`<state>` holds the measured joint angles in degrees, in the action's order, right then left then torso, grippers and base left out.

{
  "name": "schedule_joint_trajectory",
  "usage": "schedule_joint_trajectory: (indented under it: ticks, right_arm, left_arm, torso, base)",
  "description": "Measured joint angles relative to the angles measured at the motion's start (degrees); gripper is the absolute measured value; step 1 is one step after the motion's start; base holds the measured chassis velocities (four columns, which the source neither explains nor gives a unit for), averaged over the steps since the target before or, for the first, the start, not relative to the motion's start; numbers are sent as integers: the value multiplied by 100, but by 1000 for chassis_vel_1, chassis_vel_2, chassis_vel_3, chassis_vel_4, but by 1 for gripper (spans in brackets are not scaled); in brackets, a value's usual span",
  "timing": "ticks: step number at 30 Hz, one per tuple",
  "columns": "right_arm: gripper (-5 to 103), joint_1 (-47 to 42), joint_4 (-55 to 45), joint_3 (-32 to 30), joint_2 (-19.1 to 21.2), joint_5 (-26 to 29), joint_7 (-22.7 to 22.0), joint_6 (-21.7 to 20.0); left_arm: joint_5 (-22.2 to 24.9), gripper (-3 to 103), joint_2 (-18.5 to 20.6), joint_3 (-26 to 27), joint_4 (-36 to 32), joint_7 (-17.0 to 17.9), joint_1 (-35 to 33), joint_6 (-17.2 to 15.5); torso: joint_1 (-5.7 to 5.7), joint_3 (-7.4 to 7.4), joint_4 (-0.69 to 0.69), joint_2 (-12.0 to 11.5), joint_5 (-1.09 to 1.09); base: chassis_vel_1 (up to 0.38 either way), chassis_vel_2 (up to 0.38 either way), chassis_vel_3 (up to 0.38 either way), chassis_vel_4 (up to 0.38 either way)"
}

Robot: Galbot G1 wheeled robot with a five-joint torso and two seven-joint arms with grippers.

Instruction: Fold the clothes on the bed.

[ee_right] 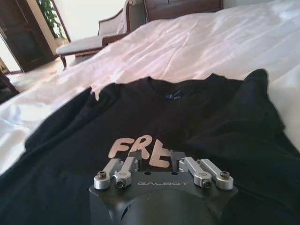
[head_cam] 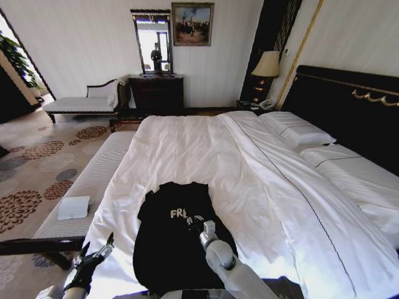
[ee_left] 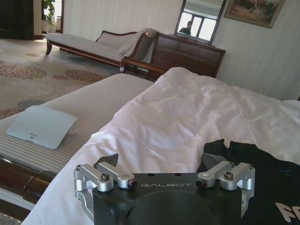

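The clothes are one black T-shirt [head_cam: 171,249] with white "FRE" lettering, lying spread on the near end of the white bed [head_cam: 206,156]. My right gripper [head_cam: 197,221] hangs low over the shirt's chest, just at the lettering. In the right wrist view the right gripper [ee_right: 159,161] is open with a narrow gap and nothing in it, and the T-shirt [ee_right: 197,108] spreads out beyond it. My left gripper [head_cam: 105,245] is wide open beside the bed's near left edge. In the left wrist view the left gripper [ee_left: 161,163] is over white sheet, with the T-shirt [ee_left: 267,178] off to one side.
A pale striped bench [head_cam: 93,180] runs along the bed's left side and carries a flat white pad [head_cam: 73,207]. Pillows [head_cam: 299,132] and the dark headboard [head_cam: 349,112] are at the right. A chaise [head_cam: 81,103] and a dresser [head_cam: 156,92] stand by the far wall.
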<state>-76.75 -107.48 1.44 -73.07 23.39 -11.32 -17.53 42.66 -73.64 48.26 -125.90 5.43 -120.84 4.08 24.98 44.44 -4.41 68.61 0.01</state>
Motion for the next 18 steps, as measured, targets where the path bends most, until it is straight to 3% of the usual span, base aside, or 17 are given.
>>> schedule_joint_trajectory:
  ticks: [2,6,10,11,15,17,18]
  right_arm:
    - [38,-173,-135,-126,18,-100,50,55]
    - [61,-544,-229,-921,9,-431,96,608]
    - [72,-548,-43,-1513,6,-417,92,770]
    - [72,-548,-43,-1513,6,-417,92,770]
    - [92,-679,108,-1929,110,-797,262,1013]
    - [92,-762,109,-1978,130,-913,322,1068]
    - [99,-875,88,-2038,143,-1028,388,1130]
  left_arm:
    - [-3,100,2,-16,3,3,19,-10]
    - [-19,100,6,-84,13,12,92,-46]
    - [-33,100,18,-129,20,13,113,-47]
    - [-33,100,18,-129,20,13,113,-47]
    - [-18,100,41,-134,7,13,119,-46]
    - [-10,100,51,-131,7,13,116,-41]
    - [2,100,63,-126,8,13,111,-35]
  torso:
    - [0,0,-1,0,-1]
    - [0,0,-1,0,0]
    - [1,1,-1,0,0]
    - [1,1,-1,0,0]
    - [0,1,0,0,0]
    - [0,1,0,0,0]
    - [0,1,0,0,1]
  base:
    - [0,0,0,0]
    - [0,0,0,0]
    - [0,0,0,0]
    - [0,0,0,0]
    - [0,0,0,0]
    - [0,0,0,0]
    - [0,0,0,0]
